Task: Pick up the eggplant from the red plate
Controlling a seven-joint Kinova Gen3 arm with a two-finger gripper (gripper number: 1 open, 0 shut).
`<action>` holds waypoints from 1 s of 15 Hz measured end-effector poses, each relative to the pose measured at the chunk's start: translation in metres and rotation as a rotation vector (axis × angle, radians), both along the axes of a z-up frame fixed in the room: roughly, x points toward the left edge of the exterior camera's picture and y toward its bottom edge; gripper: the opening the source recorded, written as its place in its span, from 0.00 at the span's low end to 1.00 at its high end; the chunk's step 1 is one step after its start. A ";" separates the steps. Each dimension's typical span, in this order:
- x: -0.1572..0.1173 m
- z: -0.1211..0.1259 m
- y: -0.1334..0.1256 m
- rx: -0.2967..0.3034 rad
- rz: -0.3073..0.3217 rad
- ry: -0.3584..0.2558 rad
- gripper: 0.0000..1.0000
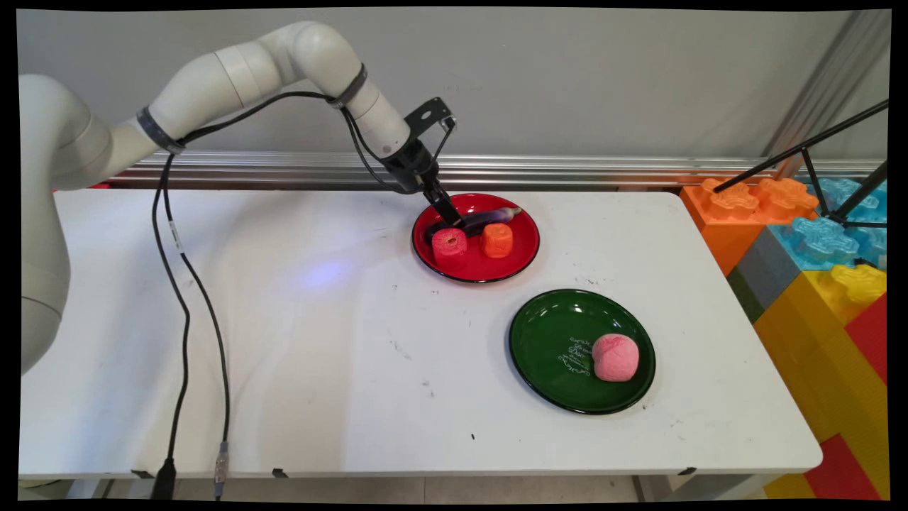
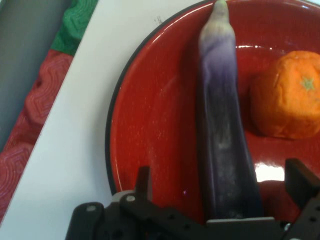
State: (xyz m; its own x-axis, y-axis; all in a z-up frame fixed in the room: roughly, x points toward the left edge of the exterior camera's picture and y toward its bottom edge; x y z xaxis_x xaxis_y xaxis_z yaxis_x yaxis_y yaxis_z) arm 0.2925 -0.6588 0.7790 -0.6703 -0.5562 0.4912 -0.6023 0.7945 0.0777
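Gripper low over red plate, spread around eggplant.

White table point(image 1: 319, 341); green plate point(image 1: 546, 333) near front right holding pink peach point(image 1: 615, 357); red plate point(image 1: 521, 245) further back holding eggplant point(image 2: 225, 135), orange fruit point(image 2: 285, 97), red fruit point(image 1: 450, 245). Gripper point(image 2: 222, 187) wide, one finger on each side of the eggplant, not clamped.
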 end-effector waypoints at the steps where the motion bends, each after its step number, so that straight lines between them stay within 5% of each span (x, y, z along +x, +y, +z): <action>1: -0.001 -0.002 -0.001 0.000 -0.001 0.000 1.00; 9: -0.007 -0.011 -0.005 -0.012 -0.011 0.004 1.00; 10: -0.008 -0.011 -0.005 -0.016 -0.013 0.005 0.00; 15: -0.009 -0.012 -0.005 -0.025 -0.024 -0.001 0.00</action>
State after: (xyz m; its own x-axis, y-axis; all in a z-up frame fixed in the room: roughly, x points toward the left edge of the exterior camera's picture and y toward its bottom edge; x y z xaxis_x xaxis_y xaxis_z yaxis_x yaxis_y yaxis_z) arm 0.2834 -0.6639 0.7674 -0.6839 -0.5277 0.5039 -0.5833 0.8103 0.0569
